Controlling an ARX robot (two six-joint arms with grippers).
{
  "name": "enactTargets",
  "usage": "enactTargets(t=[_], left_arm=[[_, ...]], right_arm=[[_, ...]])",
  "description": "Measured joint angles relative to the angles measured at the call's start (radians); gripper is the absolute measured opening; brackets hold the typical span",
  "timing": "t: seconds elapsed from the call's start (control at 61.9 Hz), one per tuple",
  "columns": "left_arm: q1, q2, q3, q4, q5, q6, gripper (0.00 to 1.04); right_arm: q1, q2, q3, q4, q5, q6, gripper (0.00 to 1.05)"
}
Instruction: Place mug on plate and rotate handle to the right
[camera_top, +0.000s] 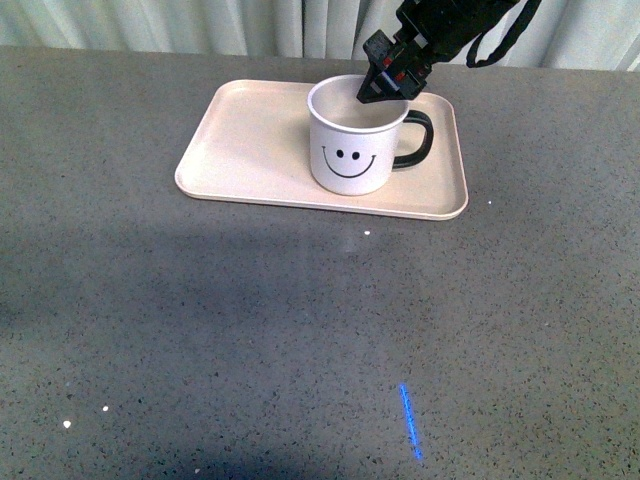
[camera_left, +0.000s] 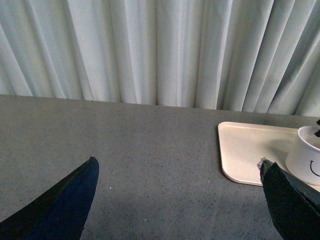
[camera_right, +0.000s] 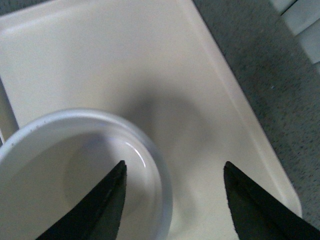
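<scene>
Up front we get the mug (camera_top: 352, 140) smiling on the plate (camera_top: 250, 150); wrist-side, the right gripper (camera_right: 175, 165) sits astride the rim (camera_right: 161, 180) with fingers apart, and the left gripper (camera_left: 177, 160) is spread too.

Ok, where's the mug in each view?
Front view: mug upper centre, standing on the plate.
Left wrist view: mug cut off at the picture's edge, on the plate.
Right wrist view: mug close up, its rim inside the open right gripper.
Shared landmark: the plate.

Mug (camera_top: 350, 150): glossy white glaze. Handle (camera_top: 427, 138): glossy black. Plate (camera_top: 250, 140): smooth matt beige plastic. Tabletop (camera_top: 200, 330): speckled grey, stone-like.
</scene>
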Motion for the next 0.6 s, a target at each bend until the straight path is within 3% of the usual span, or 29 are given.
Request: enactTargets(t=[0.129, 0.242, 0.275, 0.372, 0.42, 0.533, 0.598], left_arm=[[0.0, 0.0, 0.0, 0.0, 0.0, 0.0, 0.95], [0.0, 0.0, 0.0, 0.0, 0.0, 0.0, 0.95], [0.0, 0.0, 0.0, 0.0, 0.0, 0.0, 0.95], [0.0, 0.0, 0.0, 0.0, 0.0, 0.0, 0.95], [0.0, 0.0, 0.0, 0.0, 0.0, 0.0, 0.95], [0.0, 0.0, 0.0, 0.0, 0.0, 0.0, 0.95], [0.0, 0.0, 0.0, 0.0, 0.0, 0.0, 0.95]], right_arm=[[-0.016, -0.127, -0.111, 0.144, -0.073, 0.042, 0.83], [-0.02, -0.257, -0.224, 0.252, -0.098, 0.064, 0.97], [-0.019, -0.284, -0.241, 0.281, -0.075, 0.088, 0.95], [-0.003, -0.389, -0.484, 0.774, 0.309, 0.336, 0.79], [-0.005, -0.432, -0.625, 0.972, 0.425, 0.445, 0.7], [-0.026, -0.523, -0.901, 1.239, 0.462, 0.6, 0.51], [-0.035, -0.58, -1.015, 1.299, 0.457, 0.631, 0.4]])
